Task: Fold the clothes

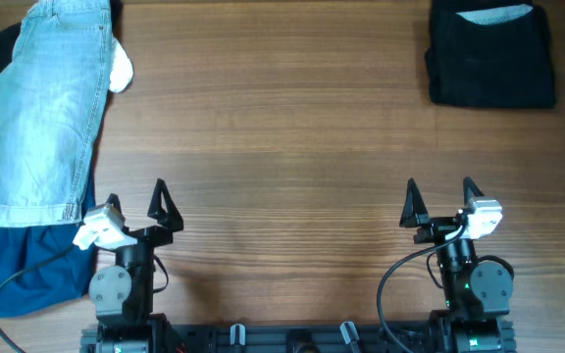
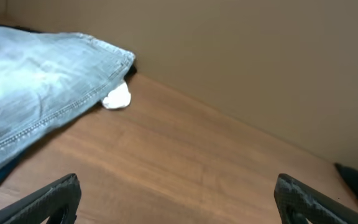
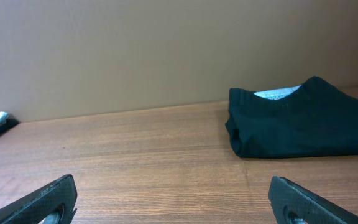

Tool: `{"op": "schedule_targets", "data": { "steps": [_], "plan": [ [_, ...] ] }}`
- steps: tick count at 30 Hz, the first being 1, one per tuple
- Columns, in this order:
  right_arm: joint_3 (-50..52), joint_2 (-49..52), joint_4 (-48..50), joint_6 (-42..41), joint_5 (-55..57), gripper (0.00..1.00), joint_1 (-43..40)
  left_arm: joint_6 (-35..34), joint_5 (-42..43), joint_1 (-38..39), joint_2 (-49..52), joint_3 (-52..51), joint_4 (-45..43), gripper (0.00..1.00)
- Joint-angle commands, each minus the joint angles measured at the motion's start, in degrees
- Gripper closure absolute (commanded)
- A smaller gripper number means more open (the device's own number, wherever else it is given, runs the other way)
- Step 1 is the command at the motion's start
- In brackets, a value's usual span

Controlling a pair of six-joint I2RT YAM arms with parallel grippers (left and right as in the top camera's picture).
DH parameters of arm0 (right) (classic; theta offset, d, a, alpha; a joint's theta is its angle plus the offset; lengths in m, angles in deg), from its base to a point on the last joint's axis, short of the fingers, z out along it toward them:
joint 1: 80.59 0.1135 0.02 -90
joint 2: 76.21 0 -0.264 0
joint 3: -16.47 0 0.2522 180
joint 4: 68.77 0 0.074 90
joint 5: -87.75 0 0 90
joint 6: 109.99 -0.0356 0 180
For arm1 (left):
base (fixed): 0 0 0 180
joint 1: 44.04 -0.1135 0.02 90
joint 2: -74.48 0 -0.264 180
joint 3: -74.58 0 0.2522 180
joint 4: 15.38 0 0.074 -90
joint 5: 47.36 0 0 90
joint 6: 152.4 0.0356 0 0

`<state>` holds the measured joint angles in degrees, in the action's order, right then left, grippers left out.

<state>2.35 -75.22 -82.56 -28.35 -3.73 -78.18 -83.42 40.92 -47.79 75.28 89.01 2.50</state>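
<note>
The black shorts [image 1: 491,54] lie folded into a compact, roughly square bundle in the far right corner of the worktop [image 1: 292,127]. A strip of pale grey-white lining shows at the bundle's far side. In the right wrist view the shorts [image 3: 303,124] sit flat on the wood, ahead and to the right of the fingers, with nothing touching them.

The right tool [image 1: 441,196] is at the near edge on the right side. Its 2 fingers are spread wide and hold nothing. The left tool [image 1: 137,204] is at the near edge on the left side, also spread wide and empty. Both are well apart from the black shorts.

Along the left edge, faded denim shorts [image 1: 42,108] stretch from the far left corner towards the near edge. They lie on top of a bright blue garment [image 1: 23,260], which sticks out beneath them near the left tool. A small white scrap of cloth [image 1: 121,69] shows just beside the denim's far right side. It also appears in the left wrist view [image 2: 117,98], tucked against the denim's hem [image 2: 98,68].
</note>
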Motion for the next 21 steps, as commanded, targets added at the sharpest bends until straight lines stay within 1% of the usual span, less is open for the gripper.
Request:
{"op": "schedule_targets", "data": {
  "steps": [1,21],
  "plan": [
    [0.1,-0.4,0.2,-0.8,-0.8,0.0,-0.3,1.3,-0.7,0.3,-0.6,-0.3,0.0,0.0],
    [0.1,-0.3,0.2,-0.8,-0.8,0.0,-0.3,1.3,-0.3,0.3,-0.6,-0.3,-0.1,0.0]
  ]
}}
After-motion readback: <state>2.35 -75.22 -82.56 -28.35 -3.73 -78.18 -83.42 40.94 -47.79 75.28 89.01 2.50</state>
